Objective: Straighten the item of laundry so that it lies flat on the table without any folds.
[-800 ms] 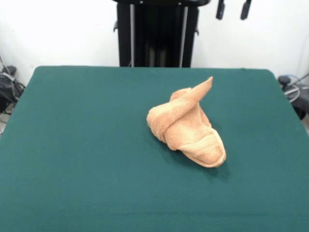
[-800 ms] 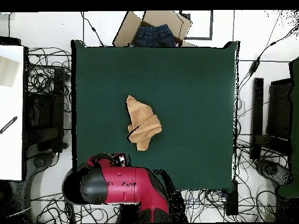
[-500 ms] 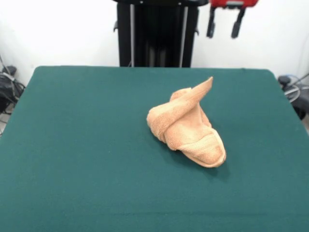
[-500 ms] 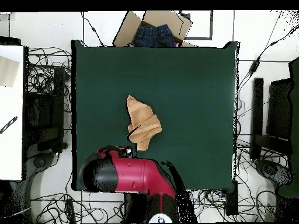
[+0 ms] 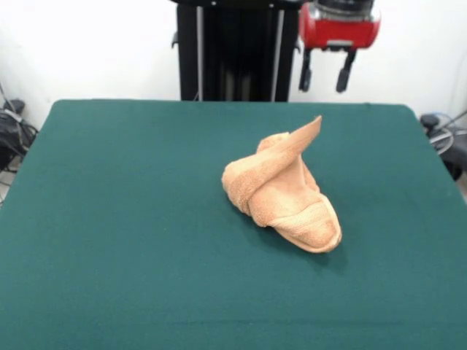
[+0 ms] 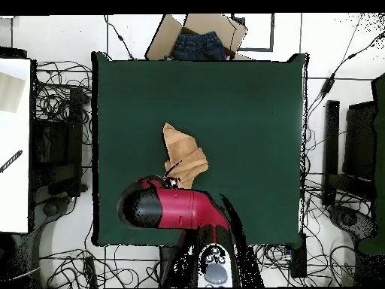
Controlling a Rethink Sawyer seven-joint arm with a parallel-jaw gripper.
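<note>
Front view: gripper [image 5: 325,71] hangs with fingers [image 5: 306,75] spread, nothing between them, above the table's [image 5: 117,219] far edge. Peach towel [image 5: 283,189] sits bunched in a twisted heap, below and nearer the camera than the fingertips, apart from them. Overhead view: red arm [image 6: 174,208] covers the gripper and overlaps the towel's [image 6: 181,154] near end; cardboard box with jeans [image 6: 199,39] beyond the table's [image 6: 248,113] far edge.

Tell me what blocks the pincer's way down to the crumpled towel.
Nothing visible. The pincer hangs open above the table's far edge, the towel lies bunched mid-table, and only bare green cloth shows between.
</note>
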